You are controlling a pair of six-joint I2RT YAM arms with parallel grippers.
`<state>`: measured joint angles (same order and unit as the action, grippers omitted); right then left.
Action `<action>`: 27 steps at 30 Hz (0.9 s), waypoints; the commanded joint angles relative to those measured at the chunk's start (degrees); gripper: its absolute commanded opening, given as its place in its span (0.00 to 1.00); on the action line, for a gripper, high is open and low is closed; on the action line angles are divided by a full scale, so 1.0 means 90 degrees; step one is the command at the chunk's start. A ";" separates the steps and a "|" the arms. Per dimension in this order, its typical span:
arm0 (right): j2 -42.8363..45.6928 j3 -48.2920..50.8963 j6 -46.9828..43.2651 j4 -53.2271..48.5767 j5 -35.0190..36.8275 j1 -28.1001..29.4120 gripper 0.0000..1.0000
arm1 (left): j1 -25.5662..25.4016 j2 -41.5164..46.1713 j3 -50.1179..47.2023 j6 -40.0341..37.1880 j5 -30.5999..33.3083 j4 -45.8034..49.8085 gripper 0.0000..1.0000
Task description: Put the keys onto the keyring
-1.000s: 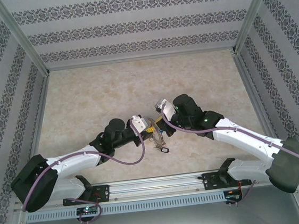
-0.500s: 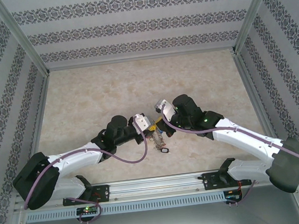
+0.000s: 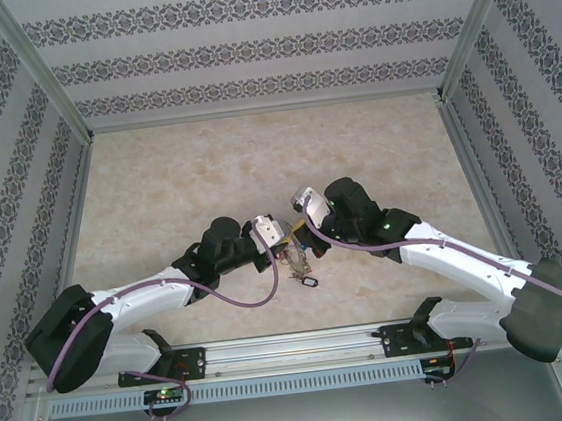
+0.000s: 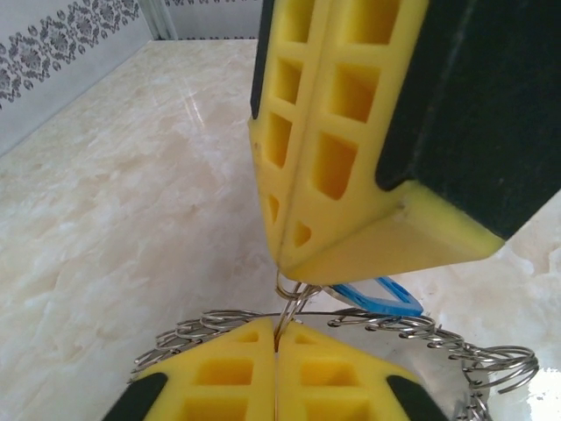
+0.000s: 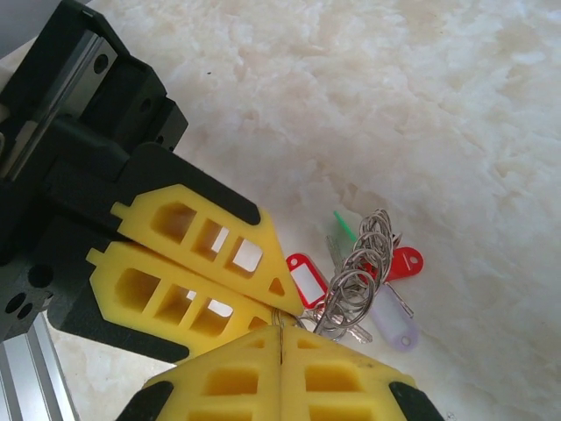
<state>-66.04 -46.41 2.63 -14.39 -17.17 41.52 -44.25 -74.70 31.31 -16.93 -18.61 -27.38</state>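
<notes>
Keyring (image 3: 294,259) hangs in the middle of the marble table (image 3: 160,203), pinched between the two grippers, which meet tip to tip just above it. From the left wrist it shows as a grey arc fringed with small wire loops (image 4: 421,331), with a blue tag (image 4: 379,296) just behind the arc.

The left gripper (image 4: 276,338) has its yellow fingers pressed flat together, with a thin wire of the keyring caught in the seam between them. The right gripper (image 4: 285,263) comes down from above the keyring, its fingers likewise closed, nipping a small loop at the very tip.

From the right wrist, the right gripper (image 5: 279,338) and the left gripper (image 5: 270,303) touch at the top of the keyring (image 5: 355,272), whose loops bunch together below them. A red tag with a white label (image 5: 307,282) hangs beside the bunch, a second red tag (image 5: 405,261) on its far side, and a pale lilac tag (image 5: 394,326) under it. The overhead view places the left gripper (image 3: 280,243) and the right gripper (image 3: 298,235) directly over the keyring.
</notes>
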 commanded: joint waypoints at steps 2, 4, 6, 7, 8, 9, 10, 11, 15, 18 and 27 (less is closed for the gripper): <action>0.0291 -0.0002 -0.0029 0.0175 0.0145 0.0061 0.00 | 0.0012 0.0031 0.0052 0.0032 0.0136 -0.0171 0.00; 0.0340 0.0069 0.0011 0.0190 0.0244 0.0065 0.00 | 0.0014 0.0042 0.0022 0.0099 0.0136 -0.0311 0.00; 0.0382 0.0131 0.0030 0.0193 0.0352 0.0065 0.00 | 0.0014 0.0049 -0.0002 0.0211 0.0167 -0.0430 0.00; 0.0407 0.0167 0.0041 0.0192 0.0436 0.0059 0.00 | 0.0015 0.0065 -0.0045 0.0353 0.0253 -0.0540 0.00; 0.0418 0.0186 0.0065 0.0168 0.0526 0.0048 0.00 | 0.0014 0.0077 -0.0131 0.0504 0.0354 -0.0789 0.00; 0.0438 0.0203 0.0084 0.0155 0.0585 0.0039 0.00 | 0.0014 0.0080 -0.0203 0.0588 0.0361 -0.1016 0.00; 0.0442 0.0200 0.0114 0.0125 0.0624 0.0026 0.00 | 0.0014 0.0071 -0.0249 0.0644 0.0345 -0.1178 0.00; 0.0449 0.0182 0.0125 0.0088 0.0635 0.0030 0.00 | 0.0014 0.0076 -0.0237 0.0684 0.0314 -0.1196 0.00; 0.0432 0.0002 0.0267 -0.0143 0.1074 0.0194 0.00 | 0.0014 0.0123 -0.0290 0.0757 0.0254 -0.1304 0.00; 0.0447 -0.0066 0.0344 -0.0232 0.1280 0.0303 0.00 | 0.0014 0.0197 -0.0322 0.0777 0.0208 -0.1258 0.00; 0.0395 -0.0131 0.0743 -0.0216 0.1236 0.0311 0.00 | 0.0000 0.0347 -0.0560 0.0895 0.0033 -0.1310 0.00</action>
<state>-62.89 -45.50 7.07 -14.76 -8.34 44.14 -44.25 -72.75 27.46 -10.33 -18.17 -35.92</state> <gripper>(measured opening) 0.052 0.065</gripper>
